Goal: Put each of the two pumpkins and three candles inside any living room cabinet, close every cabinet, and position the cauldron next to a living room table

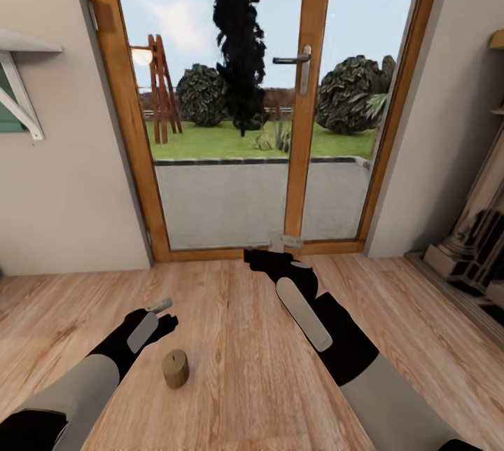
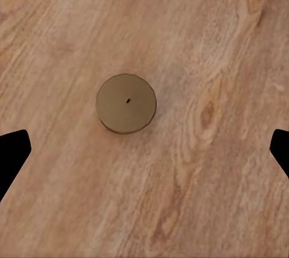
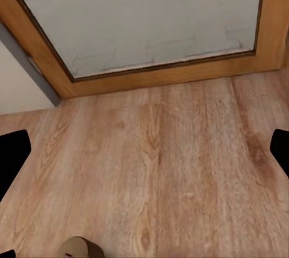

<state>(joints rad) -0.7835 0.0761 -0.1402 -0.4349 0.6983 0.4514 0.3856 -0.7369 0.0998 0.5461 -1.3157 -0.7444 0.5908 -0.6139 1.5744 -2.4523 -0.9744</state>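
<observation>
Candle: one stubby beige candle (image 1: pixel 176 368) stands upright on the wooden floor (image 1: pixel 231 339), well in front of the glass door (image 1: pixel 238 101); from the left wrist camera its round top and tiny wick (image 2: pixel 126 103) face straight up.

Left gripper: the left gripper (image 1: pixel 155 318) hangs just beside the candle, on the door side of it and a little above, not touching. Its dark fingers (image 2: pixel 12 156) sit at both edges of the left wrist view with bare floor between them, so they are spread wide and hold nothing.

Right gripper: the right gripper (image 1: pixel 269 255) reaches out close to the door's bottom frame, well apart from the candle. Its fingers (image 3: pixel 13 153) are likewise parted and empty; the candle's top (image 3: pixel 79 248) peeks in at the edge of the right wrist view.

Done so far: nothing I can confirm. The candle nearest the door is not yet picked up.

Left to do: by my reading, grasping this candle is the step in hand, then carrying it to a cabinet. The pumpkins, other candles, cabinet closing and cauldron all seem outstanding.

Risk: the candle is short, so the fingers must come down low and centred or they may tip it.
</observation>
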